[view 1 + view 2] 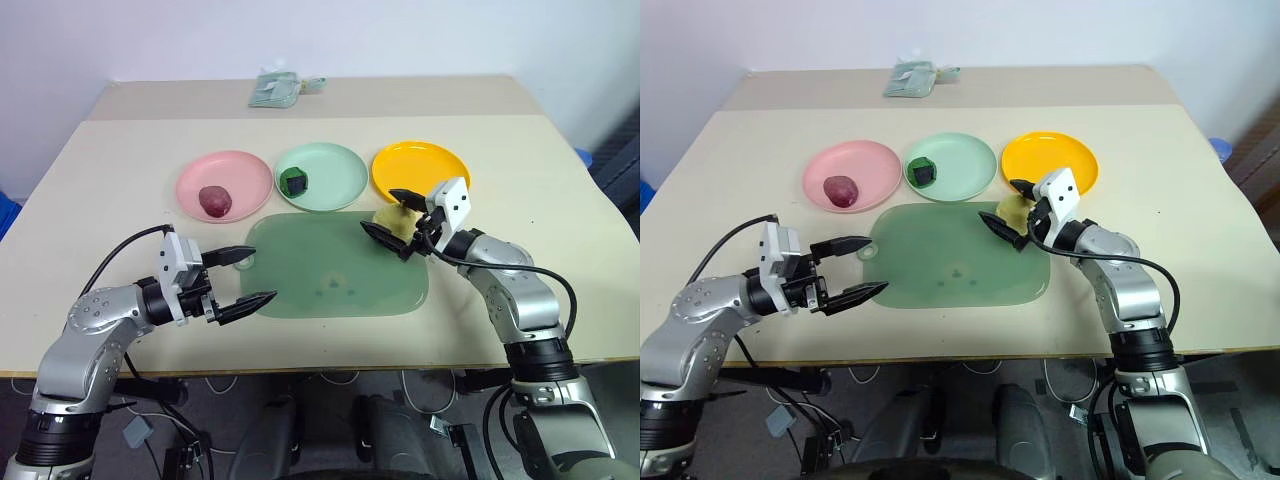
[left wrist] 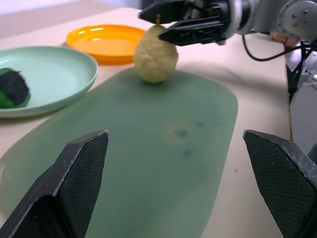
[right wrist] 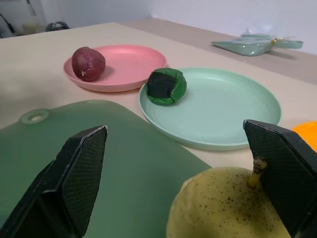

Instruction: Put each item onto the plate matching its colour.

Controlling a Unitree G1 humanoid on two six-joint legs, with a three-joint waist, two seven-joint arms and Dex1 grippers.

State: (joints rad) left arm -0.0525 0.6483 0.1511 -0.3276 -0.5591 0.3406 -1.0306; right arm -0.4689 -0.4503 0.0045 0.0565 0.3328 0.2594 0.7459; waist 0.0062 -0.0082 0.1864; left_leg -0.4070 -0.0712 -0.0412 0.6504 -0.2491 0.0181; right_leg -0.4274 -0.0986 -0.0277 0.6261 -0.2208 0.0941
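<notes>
3 plates stood in a row across the far half of the tabletop point(image 1: 90, 170): a pink plate point(image 1: 225, 185) on the left, a mint green plate point(image 1: 322, 176) in the middle, an orange-yellow plate point(image 1: 420, 168) on the right. The 3 were close together without touching. There were 3 toy foods. 1 dark red lump point(image 1: 214, 200) lay on the pink plate, toward its front left edge. 1 dark green ball point(image 1: 294, 181) lay on the mint green plate, toward its left side. 1 pale yellow pear point(image 1: 392, 222) stood upright with its stem up on the far right corner of the green mat point(image 1: 338, 280), just in front of the orange-yellow plate and not on it.

The mat was 1 rounded rectangle lying flat in front of the plates, with a small hole at the middle of its left edge.

There were 2 tools. The right tool point(image 1: 395, 220) sat at the pear, its 2 black fingers wide apart, 1 on the far side and 1 on the near side of the fruit; whether either finger touched the pear could not be told. The left tool point(image 1: 247, 278) hung over the mat's near left edge, its 2 fingers also wide apart and holding nothing.

At the back edge of the tabletop lay 1 small pale green packet point(image 1: 274, 90), well apart from the plates. Between the pear and the orange-yellow plate stood only the right tool's far finger point(image 1: 405, 198).
</notes>
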